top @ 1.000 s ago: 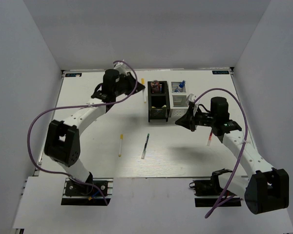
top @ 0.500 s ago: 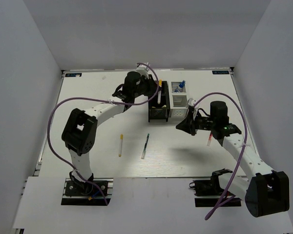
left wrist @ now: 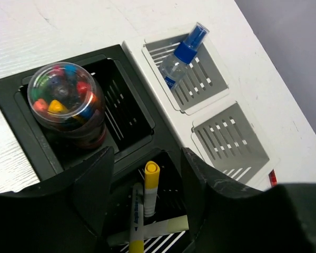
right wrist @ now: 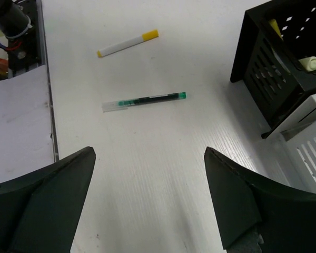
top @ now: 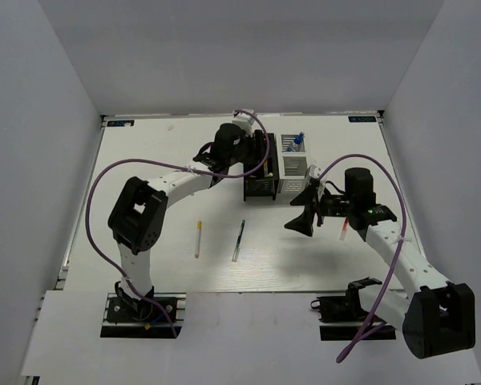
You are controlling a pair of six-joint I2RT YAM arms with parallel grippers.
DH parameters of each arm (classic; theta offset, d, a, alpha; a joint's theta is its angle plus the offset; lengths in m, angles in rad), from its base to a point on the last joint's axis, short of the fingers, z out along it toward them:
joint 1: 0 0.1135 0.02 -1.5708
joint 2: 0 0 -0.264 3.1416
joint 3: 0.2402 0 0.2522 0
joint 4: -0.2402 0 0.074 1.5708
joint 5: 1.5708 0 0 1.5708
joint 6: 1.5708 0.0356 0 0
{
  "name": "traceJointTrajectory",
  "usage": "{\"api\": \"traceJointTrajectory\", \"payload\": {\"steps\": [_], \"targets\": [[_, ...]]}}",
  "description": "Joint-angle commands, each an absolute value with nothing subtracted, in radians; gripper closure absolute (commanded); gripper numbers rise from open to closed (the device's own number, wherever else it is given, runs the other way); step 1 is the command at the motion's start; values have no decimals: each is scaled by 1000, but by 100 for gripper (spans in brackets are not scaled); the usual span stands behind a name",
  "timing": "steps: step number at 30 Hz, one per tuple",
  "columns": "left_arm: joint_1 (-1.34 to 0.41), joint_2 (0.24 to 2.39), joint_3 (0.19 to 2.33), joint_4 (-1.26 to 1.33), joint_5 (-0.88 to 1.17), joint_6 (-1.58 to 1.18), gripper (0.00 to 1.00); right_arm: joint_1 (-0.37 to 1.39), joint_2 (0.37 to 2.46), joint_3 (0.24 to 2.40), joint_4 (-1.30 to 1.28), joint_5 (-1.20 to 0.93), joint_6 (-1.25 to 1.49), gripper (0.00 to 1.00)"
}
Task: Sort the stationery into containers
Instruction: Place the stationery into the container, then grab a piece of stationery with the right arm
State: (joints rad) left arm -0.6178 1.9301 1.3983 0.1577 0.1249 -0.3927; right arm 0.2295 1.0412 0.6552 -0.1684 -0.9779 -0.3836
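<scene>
Black holder (right wrist: pixel 263 74), walls punched with slots; white holder (left wrist: pixel 158 100), floor striped in grey slots. The clear bottle (left wrist: pixel 176 60) has a blue cap, and the clear jar (left wrist: pixel 66 103) shows red, orange, yellow and green bits. On the white desk (right wrist: pixel 147 174): a white pen (right wrist: pixel 127 43) with yellow ends, a dark pen (right wrist: pixel 145 100) tipped green, a red pen (top: pixel 343 233). The cables (top: pixel 96 208) are purple

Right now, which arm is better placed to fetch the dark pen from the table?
Right. Its open gripper hovers nearer the dark pen, which lies ahead in its wrist view. The left gripper is farther off, over the black holder.
</scene>
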Motion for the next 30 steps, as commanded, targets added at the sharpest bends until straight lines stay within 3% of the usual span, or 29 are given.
{"api": "traceJointTrajectory", "payload": {"steps": [1,4,5,8,9,11,14,17,20,26,30], "targets": [[-624,1835,1393,167,89,-373,36,232,1055,666,-183,-1037,-409,11],[-624,1775,1375,157,80,-373,35,244,1092,690,-233,-1016,-451,25],[-624,1754,1374,156,65,-373,35,265,1124,718,-244,-1009,-456,35],[-624,1636,1315,121,49,-353,35,322,1170,762,-290,-968,-492,54],[-624,1597,1268,109,37,-353,31,336,1192,770,-294,-935,-491,62],[-611,1461,1206,71,28,-344,27,386,1227,798,-296,-908,-489,69],[-601,1297,1048,23,-76,-363,12,478,1305,854,-308,-848,-469,70],[-601,1071,890,-70,-171,-417,1,581,1408,936,-324,-772,-413,64],[-601,872,772,-202,-242,-523,1,669,1563,1089,-360,-703,-304,64],[-613,597,634,-462,-339,-713,1,831,1741,1278,-348,-606,-106,54],[-614,479,647,-573,-403,-724,1,914,1831,1370,-321,-432,117,53]]}}
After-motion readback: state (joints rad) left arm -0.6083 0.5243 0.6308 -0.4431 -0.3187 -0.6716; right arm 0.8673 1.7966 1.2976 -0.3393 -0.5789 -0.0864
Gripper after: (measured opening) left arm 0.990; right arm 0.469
